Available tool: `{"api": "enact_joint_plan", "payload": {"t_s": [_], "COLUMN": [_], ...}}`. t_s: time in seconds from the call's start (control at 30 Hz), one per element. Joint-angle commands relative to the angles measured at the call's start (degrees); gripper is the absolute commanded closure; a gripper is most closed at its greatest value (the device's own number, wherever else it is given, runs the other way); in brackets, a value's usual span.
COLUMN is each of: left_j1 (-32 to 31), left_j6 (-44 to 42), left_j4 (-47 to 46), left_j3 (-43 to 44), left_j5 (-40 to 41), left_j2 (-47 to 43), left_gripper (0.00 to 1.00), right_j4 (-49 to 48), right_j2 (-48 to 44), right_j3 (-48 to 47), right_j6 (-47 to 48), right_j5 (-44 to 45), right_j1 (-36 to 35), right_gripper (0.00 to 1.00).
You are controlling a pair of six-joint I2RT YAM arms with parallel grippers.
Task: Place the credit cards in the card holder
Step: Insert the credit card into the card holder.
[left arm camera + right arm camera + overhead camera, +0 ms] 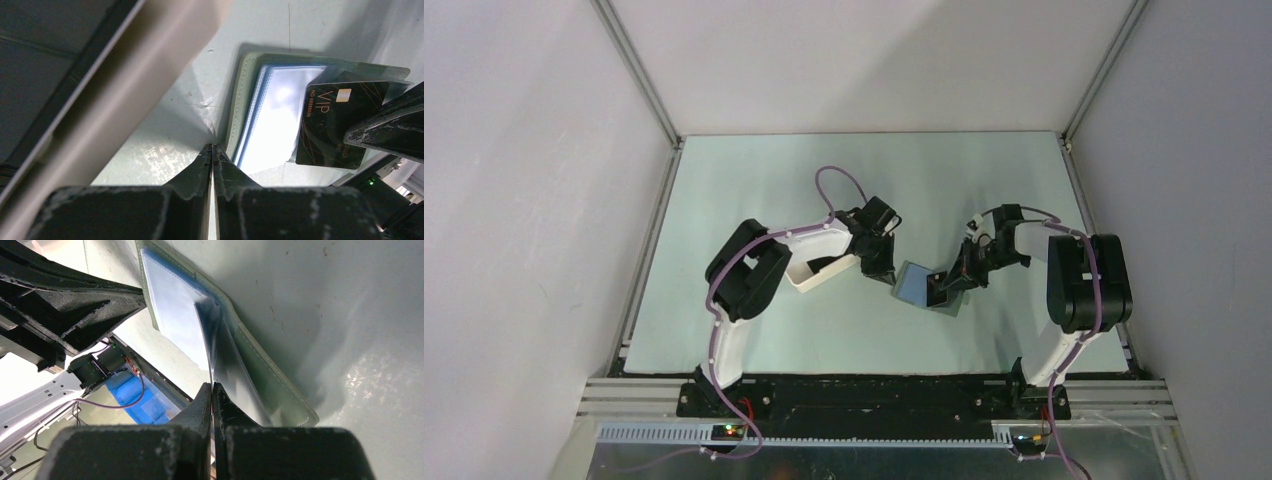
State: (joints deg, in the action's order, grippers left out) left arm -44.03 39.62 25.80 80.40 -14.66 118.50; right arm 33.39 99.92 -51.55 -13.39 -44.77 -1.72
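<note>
The card holder (914, 283) lies open on the mat between the arms, grey-green outside with blue-grey clear sleeves (270, 115). A black credit card marked VIP (335, 125) hangs tilted over its right half, its far end at the sleeves. My right gripper (212, 386) is shut on this card, which the right wrist view shows edge-on. My left gripper (212, 146) is shut with nothing between its jaws. Its tips stand on the mat at the holder's left edge (240, 100). In the top view the left gripper (882, 272) is left of the holder and the right gripper (951, 285) is over its right side.
A long white tray (809, 272) lies just left of the left gripper, partly under that arm; its wall (140, 75) fills the upper left of the left wrist view. Grey walls close the mat in on three sides.
</note>
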Motion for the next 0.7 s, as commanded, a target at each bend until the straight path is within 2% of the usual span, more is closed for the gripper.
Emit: {"api": "enact_joint_plan", "payload": {"t_s": [0.0,0.33,0.53,0.67], "left_j1": [-0.3,-0.3,-0.3,-0.3], "left_j6": [-0.2,-0.6,-1.0,-1.1], "left_j4": [1.3,1.4,1.6,1.6], "left_j3": [0.4,0.5,0.3,0.1], "left_j5": [1.6,1.7,1.6,1.3], "left_j2": [2.0,2.2,2.3,2.5], "left_gripper": [0.91,0.91,0.91,0.91], "right_j4": [4.2,5.8,0.9,-1.2], "right_j2": [-1.9,-4.1,-0.7,-0.4], "right_j3": [-1.5,-1.5,-1.5,-1.7], "right_j6": [1.5,1.7,0.8,0.4], "right_j5": [3.4,3.9,-0.7,-0.8], "right_j1": [-0.2,-0.7,-0.9,-0.9], "right_gripper": [1.0,1.0,1.0,1.0]}}
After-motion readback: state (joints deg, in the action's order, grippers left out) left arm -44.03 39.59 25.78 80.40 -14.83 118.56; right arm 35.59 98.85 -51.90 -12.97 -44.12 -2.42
